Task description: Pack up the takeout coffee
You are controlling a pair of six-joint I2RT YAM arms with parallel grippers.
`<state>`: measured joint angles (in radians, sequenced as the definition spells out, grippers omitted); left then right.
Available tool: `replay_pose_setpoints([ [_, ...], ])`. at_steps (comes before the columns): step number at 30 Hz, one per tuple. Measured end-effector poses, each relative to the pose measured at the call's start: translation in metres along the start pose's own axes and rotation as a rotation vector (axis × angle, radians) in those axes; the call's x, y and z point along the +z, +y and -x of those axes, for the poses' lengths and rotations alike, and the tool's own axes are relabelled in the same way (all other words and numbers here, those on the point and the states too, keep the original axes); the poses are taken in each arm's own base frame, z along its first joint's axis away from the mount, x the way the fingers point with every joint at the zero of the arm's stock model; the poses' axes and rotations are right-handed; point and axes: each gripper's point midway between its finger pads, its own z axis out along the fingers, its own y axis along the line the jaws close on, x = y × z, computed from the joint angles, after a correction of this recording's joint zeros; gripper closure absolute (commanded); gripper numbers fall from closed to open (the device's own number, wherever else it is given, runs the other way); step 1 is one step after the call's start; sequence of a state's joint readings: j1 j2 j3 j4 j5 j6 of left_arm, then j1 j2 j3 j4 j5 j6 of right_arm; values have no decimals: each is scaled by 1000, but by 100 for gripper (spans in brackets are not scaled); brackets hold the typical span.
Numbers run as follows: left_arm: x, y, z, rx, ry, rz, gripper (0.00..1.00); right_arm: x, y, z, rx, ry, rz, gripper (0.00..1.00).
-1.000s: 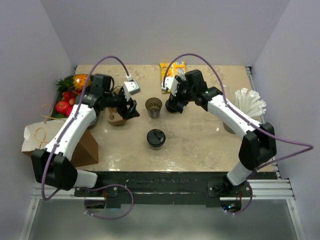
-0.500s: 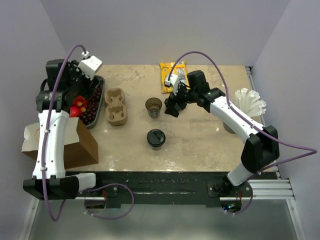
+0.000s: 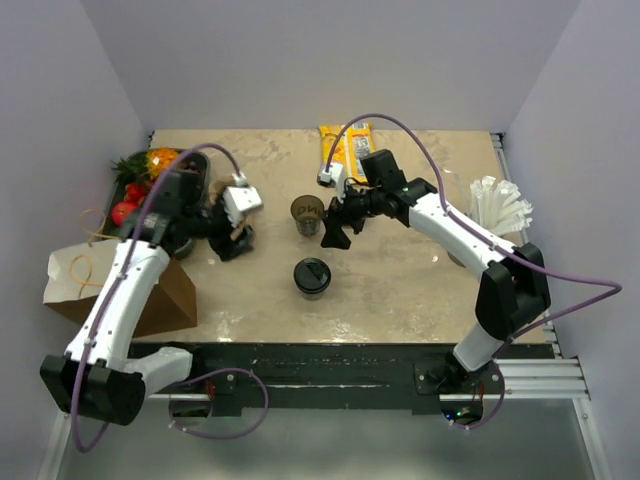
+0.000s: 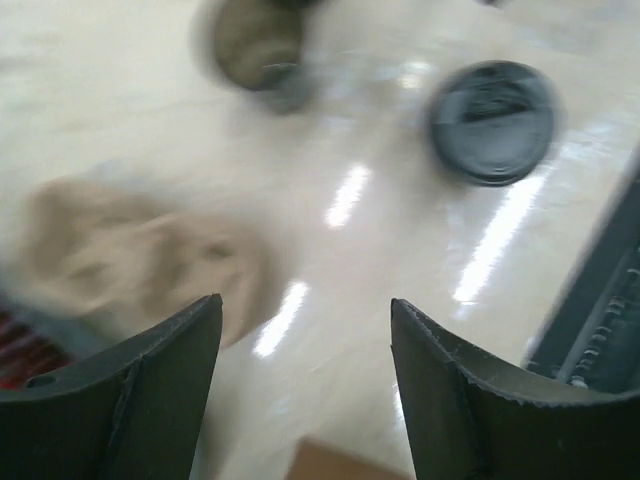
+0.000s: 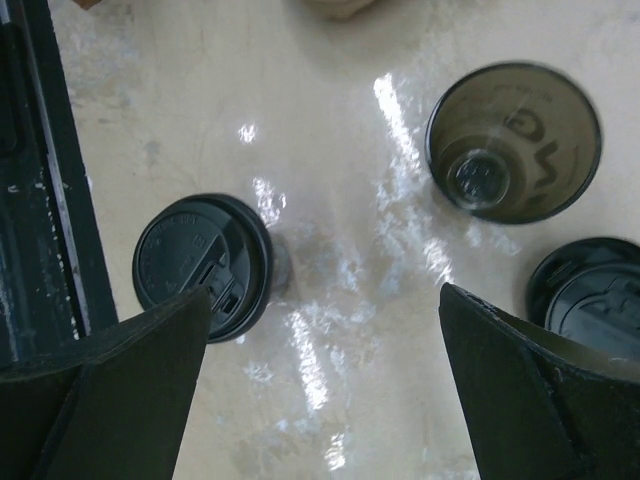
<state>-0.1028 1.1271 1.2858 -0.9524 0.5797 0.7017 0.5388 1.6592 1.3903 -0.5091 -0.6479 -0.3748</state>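
A takeout cup with a black lid (image 3: 312,277) stands at the table's middle front. An open, empty dark cup (image 3: 307,213) stands behind it. My right gripper (image 3: 334,231) hangs open just right of the open cup. In the right wrist view its jaws (image 5: 325,290) stand wide over bare table, with the lidded cup (image 5: 200,265) to the left, the open cup (image 5: 513,140) at upper right and a loose black lid (image 5: 590,295) at the right edge. My left gripper (image 3: 233,240) is open and empty over the tan cup carrier (image 4: 140,260), which is blurred.
A brown paper bag (image 3: 168,295) stands at the front left. A tray of fruit (image 3: 135,185) sits at the back left. A yellow snack packet (image 3: 345,145) lies at the back, and a holder of white straws (image 3: 500,205) stands on the right.
My left arm swung out over the fruit tray and has come back down over the cup carrier. My right gripper moved left and nearer.
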Motion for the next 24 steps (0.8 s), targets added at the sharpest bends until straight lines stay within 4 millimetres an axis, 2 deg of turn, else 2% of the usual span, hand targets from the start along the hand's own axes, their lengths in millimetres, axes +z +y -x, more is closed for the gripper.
replay_pose_setpoints([
  [2, 41, -48, -20, -33, 25, -173, 28, -2, 4, -12, 38, 32, 1, 1],
  [4, 65, -81, -41, -80, 58, -272, 22, -5, 7, -27, 100, 81, 0, 1],
  [7, 90, -112, -72, -111, 87, -323, 19, -8, 9, -50, 188, 138, 0, 1],
  [10, 105, -129, -96, -107, 64, -304, 19, -10, 16, -80, 247, 190, 4, 1],
  [11, 107, -132, -99, -107, 61, -305, 18, -11, 20, -95, 270, 217, -1, 1],
  [13, 117, -136, -104, -113, 35, -295, 16, -14, 26, -111, 299, 249, -7, 1],
  [17, 140, -145, -101, -111, 15, -313, 14, -16, 26, -115, 331, 265, -35, 1],
  [24, 167, -156, -77, -66, -65, -317, 14, -32, 5, -108, 375, 242, -114, 1],
])
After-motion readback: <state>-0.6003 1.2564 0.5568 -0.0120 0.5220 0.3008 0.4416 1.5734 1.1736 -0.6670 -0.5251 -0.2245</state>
